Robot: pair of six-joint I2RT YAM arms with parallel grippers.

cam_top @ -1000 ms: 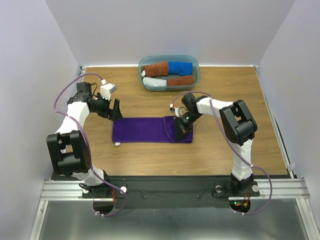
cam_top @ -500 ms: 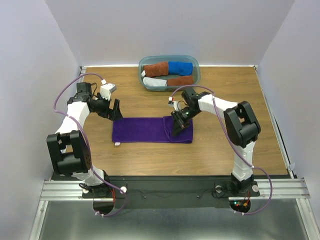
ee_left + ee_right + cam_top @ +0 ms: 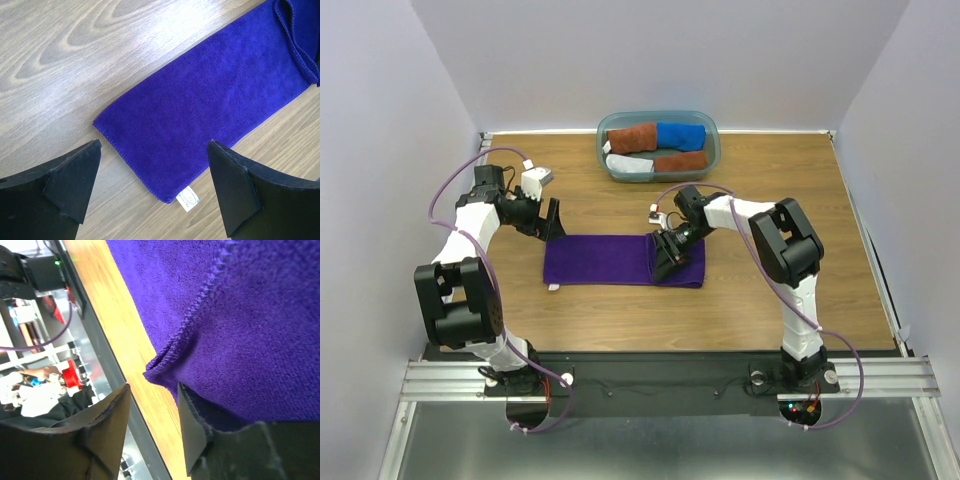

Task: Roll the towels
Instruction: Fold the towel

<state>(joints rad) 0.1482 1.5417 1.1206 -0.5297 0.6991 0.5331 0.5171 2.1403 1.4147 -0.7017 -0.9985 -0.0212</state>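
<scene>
A deep purple towel [image 3: 600, 260] lies flat across the middle of the table, its right end folded over. My right gripper [image 3: 665, 262] sits low at that folded end. In the right wrist view its fingers [image 3: 154, 386] stand apart, and the towel's [image 3: 260, 315] hemmed fold lies just beyond their tips. My left gripper [image 3: 554, 222] is open and empty, just above the towel's far left end. In the left wrist view the open gripper [image 3: 154, 143] frames the towel's [image 3: 210, 100] left end and the white tag [image 3: 187, 198].
A teal-grey tub [image 3: 712, 150] at the back centre holds rolled towels: rust-brown [image 3: 632, 137], bright blue [image 3: 680, 135], pale grey [image 3: 628, 165] and another brown one [image 3: 682, 161]. White walls close in the sides and back.
My right gripper has moved left and slightly nearer along the towel's right end, opening. The left arm has not moved.
</scene>
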